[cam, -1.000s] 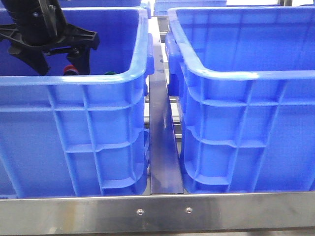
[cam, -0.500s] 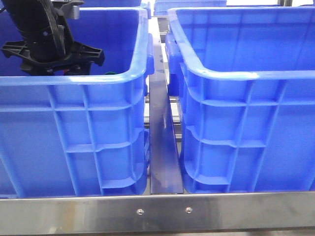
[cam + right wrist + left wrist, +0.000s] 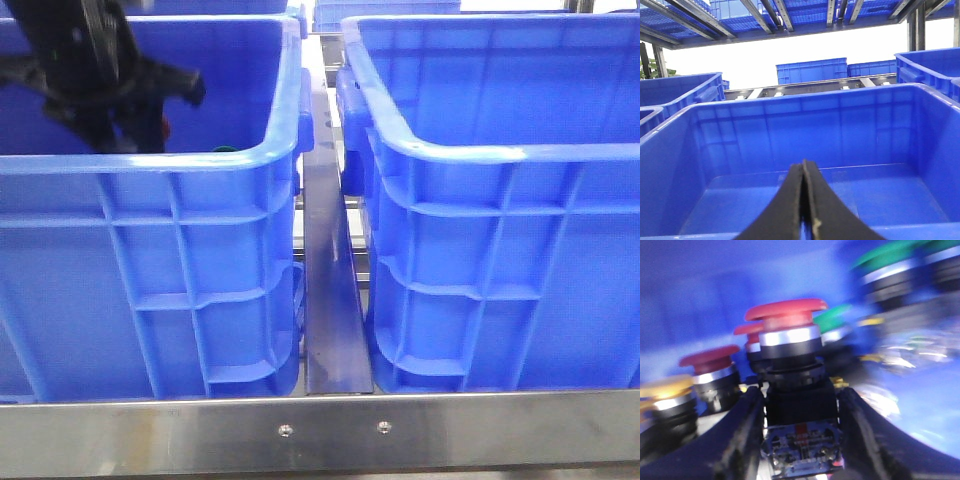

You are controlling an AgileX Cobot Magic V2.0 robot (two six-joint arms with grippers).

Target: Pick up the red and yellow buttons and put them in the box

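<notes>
While the front view shows only the left gripper (image 3: 125,110) low inside the left crate (image 3: 200,250), its wrist camera shows it pinching a red button (image 3: 790,327) by the black body, other red, yellow and green buttons behind. Right gripper (image 3: 804,210), fingers pressed together, points into the right crate (image 3: 865,130).

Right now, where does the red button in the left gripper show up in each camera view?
Front view: upper left, a small red spot beside the left gripper, inside the left blue crate.
Left wrist view: centre, the red button stands upright between the fingers.
Right wrist view: not in it.
Shared landmark: the left blue crate's wall.
</notes>
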